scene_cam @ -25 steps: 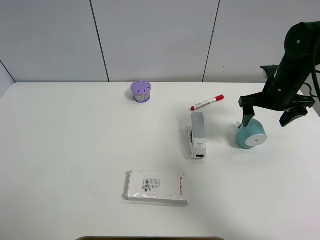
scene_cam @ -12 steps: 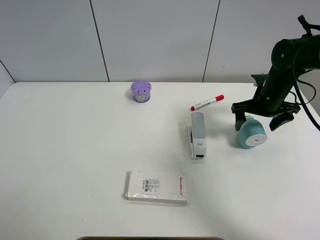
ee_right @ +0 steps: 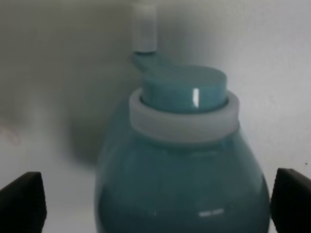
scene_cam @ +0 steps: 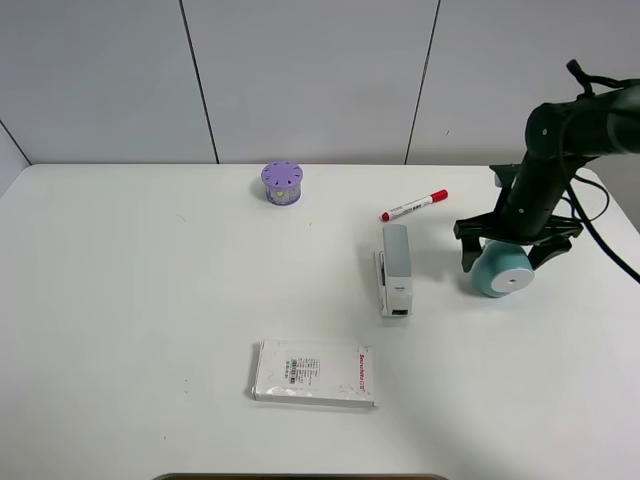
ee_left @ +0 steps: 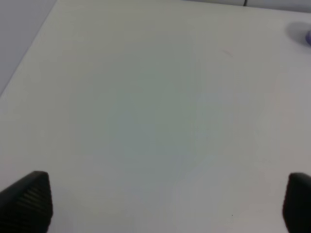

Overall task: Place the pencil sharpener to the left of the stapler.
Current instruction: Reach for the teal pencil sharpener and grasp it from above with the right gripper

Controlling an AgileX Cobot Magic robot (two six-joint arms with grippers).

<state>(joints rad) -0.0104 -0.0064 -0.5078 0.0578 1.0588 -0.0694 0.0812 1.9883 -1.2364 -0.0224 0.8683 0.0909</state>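
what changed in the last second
The right gripper came down and shifted left in the high view, so its open fingers now straddle the pencil sharpener without closing on it. Nothing was grasped or released. The sharpener itself, the stapler, the red-capped marker, the purple container and the white box stayed put.

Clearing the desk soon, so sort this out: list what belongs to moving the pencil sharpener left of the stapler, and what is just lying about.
Belongs to the job: pencil sharpener; stapler; right gripper, open with a finger on either side of the sharpener.

Just lying about: purple round container; red-capped marker; flat white box.
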